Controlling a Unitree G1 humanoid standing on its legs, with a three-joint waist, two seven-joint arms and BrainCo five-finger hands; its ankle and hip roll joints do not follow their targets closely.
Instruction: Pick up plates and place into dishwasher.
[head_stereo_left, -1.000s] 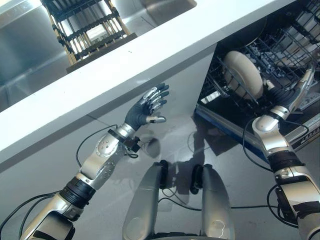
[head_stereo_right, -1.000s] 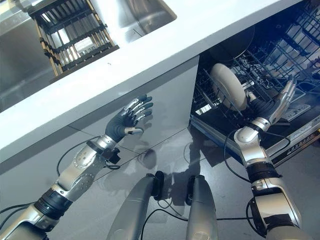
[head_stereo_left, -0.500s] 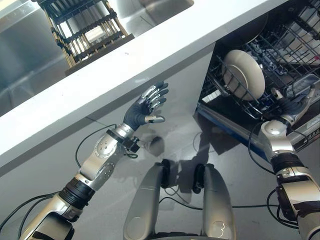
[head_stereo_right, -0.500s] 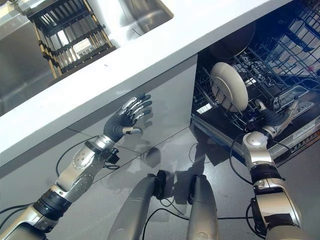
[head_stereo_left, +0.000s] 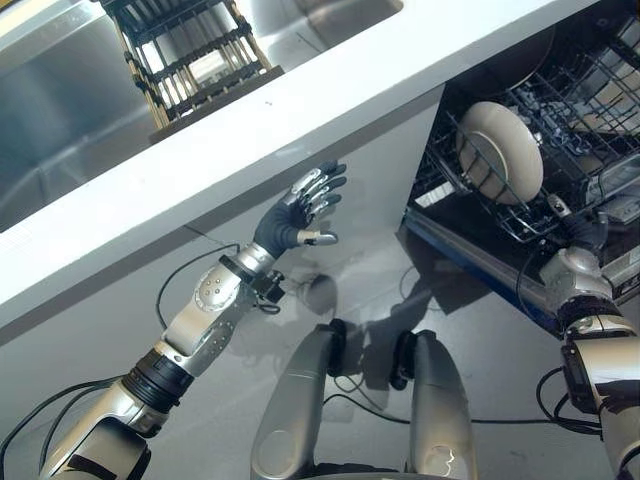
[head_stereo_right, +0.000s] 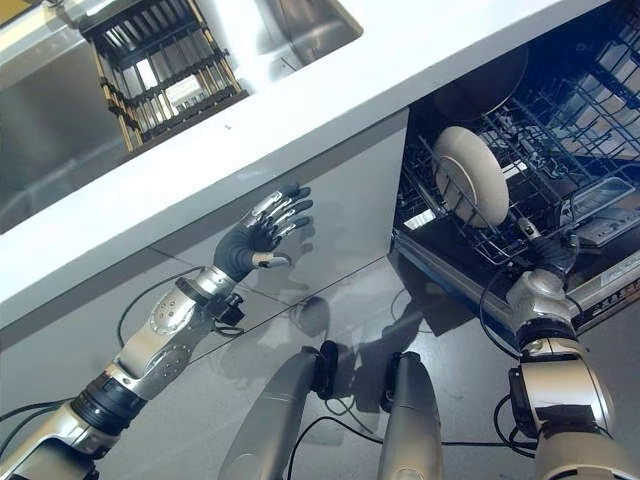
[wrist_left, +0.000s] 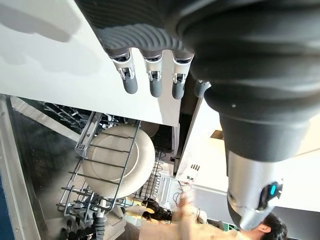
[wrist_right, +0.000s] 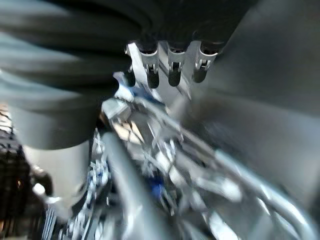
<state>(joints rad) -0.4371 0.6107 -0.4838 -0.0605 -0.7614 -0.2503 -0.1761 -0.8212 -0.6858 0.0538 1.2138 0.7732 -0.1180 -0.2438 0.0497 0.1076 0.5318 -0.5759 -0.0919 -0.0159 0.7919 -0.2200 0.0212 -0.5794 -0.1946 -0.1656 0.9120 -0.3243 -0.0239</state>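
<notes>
Plate (head_stereo_left: 499, 152): cream-coloured, standing on edge between the wires of the dishwasher rack (head_stereo_left: 470, 205), near the rack's front left corner; nothing is touching it.
Dishwasher (head_stereo_right: 600, 70): open under the right end of the counter (head_stereo_left: 330, 85), its rack drawn forward over the lowered door.
Right hand (head_stereo_right: 556, 254): low at the rack's front edge, just beside the wires and below the plate; in its wrist view the fingers (wrist_right: 172, 67) hang short and relaxed, and nothing is in its hold.
Left hand (head_stereo_left: 295, 213): raised in front of the grey cabinet face below the counter's front edge, fingers spread and straight, empty; its wrist view looks across at the plate in the rack.
Dish rack (head_stereo_left: 190, 55): black and wood, sitting in the sink (head_stereo_left: 60, 110) at the counter's far left; I can make out no plate in its slots.
Step in hand: judged from this, one plate is seated and the right hand is moving to the rack's front to push it in.
Doing it well: set the right hand against the rack's front edge and push the rack in, keeping the fingers loose so no tip hooks a wire and tips the plate out of its slot; only then turn toward the counter.
Risk: the wrist cover passes near the rack's front wires, so a sideways swing could jolt the rack.
</notes>
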